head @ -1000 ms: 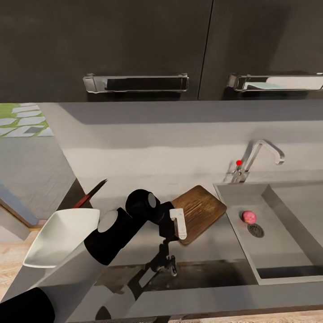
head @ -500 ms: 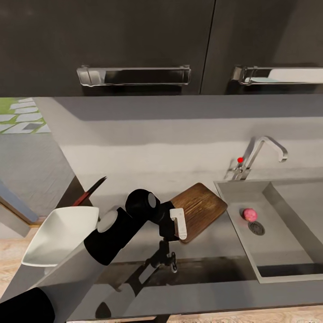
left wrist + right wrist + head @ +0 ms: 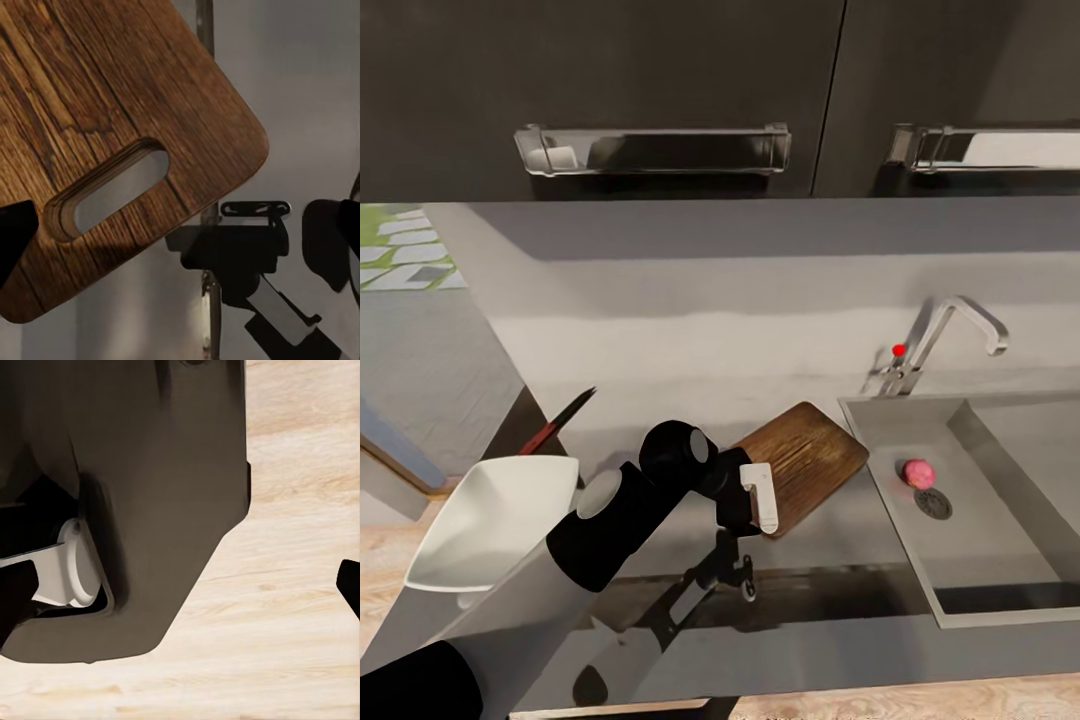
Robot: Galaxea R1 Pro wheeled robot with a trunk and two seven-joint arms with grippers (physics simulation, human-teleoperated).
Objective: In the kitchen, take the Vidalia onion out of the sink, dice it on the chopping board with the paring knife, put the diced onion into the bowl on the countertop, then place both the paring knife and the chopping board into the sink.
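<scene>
From my remote console: dark brown wood-grained chopping board (image 3: pixel 805 463), white bowl (image 3: pixel 495 520), pink onion (image 3: pixel 918 473) in the pale grey sink (image 3: pixel 1000 575), red tap knob (image 3: pixel 900 350), glossy grey countertop (image 3: pixel 690 360).

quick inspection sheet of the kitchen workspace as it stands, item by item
surface: smooth grey countertop, slightly reflective.
job's things: pink round onion lies in the rectangular steel sink beside the round drain; dark brown wooden chopping board with a slot handle hole lies flat on the counter left of the sink; paring knife with reddish-brown handle lies near the counter's left end; white squarish bowl sits in front of the knife.
clutter: nothing seen.
grippers: left gripper hangs over the counter's front part, near the board's handle end; open or shut cannot be told.
cables: nothing seen.
surroundings: chrome tap with red knob, dark upper cabinets with metal handles, light wooden floor.
</scene>
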